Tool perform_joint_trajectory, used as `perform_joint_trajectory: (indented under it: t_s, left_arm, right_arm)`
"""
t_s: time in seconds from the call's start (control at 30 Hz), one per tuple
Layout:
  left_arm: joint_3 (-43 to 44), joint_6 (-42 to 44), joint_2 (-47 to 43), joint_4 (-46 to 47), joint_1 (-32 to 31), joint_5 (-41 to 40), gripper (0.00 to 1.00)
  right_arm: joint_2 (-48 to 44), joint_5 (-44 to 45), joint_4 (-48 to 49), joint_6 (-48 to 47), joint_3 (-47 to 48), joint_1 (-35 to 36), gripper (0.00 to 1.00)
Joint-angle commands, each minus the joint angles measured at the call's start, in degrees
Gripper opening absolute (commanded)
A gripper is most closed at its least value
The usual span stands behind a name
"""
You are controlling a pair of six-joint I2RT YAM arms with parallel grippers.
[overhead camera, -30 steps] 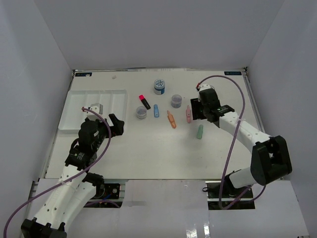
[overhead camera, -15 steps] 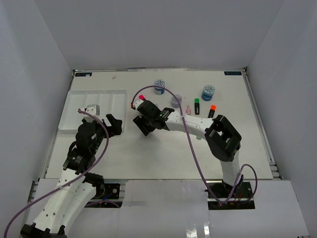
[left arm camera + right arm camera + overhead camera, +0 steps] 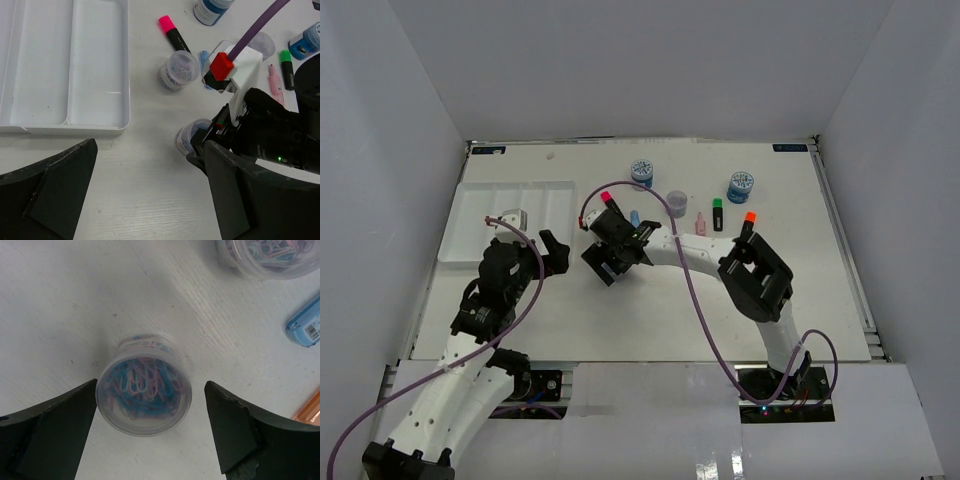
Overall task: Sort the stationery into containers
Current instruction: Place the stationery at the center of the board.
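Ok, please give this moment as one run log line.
right claw: open, straddling clear paper-clip jar standing on table | left claw: open, holding nothing, near white tray

The clear jar (image 3: 144, 385) is glossy plastic, the table (image 3: 55, 305) matt and faintly grained, the tray (image 3: 97, 60) smooth white plastic.

I see the shallow white divided plastic tray (image 3: 465, 215) sitting on the white table (image 3: 650, 310) at the far left. To its right, a clear plastic jar of paper clips (image 3: 144, 390) stands between the spread fingers of the right gripper (image 3: 150, 385). A 2nd clear jar (image 3: 179, 70) stands just behind it. The pink-capped black highlighter (image 3: 172, 35) lies behind that, and the small blue marker (image 3: 635, 217) lies to its right. Farther right lie the small pink marker (image 3: 700, 222), the green-capped highlighter (image 3: 717, 213) and the orange-capped highlighter (image 3: 748, 222). There are 2 blue-lidded jars behind them, the left blue-lidded jar (image 3: 641, 172) and the right blue-lidded jar (image 3: 741, 185).
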Motion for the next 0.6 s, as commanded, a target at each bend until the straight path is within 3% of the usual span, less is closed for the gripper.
perform_joint_trajectory:
  t_s: [0.0, 0.3, 0.57]
  left_arm:
    - [3.71, 0.20, 1.26, -2.72, -0.29, 2.76, 0.98]
    - [14.70, -2.26, 13.55, -9.93, -0.29, 8.63, 0.98]
    - [16.82, -5.51, 26.22, -8.71, -1.60, 15.60, 0.98]
  right_arm:
    - [-4.56, -0.08, -1.93, -0.32, 1.34, -0.08, 0.90]
    - [-27.49, 10.82, -2.20, -1.99, -16.13, -3.06, 0.90]
    - [-53.07, 11.26, -1.24, 1.61, -33.98, -16.15, 0.90]
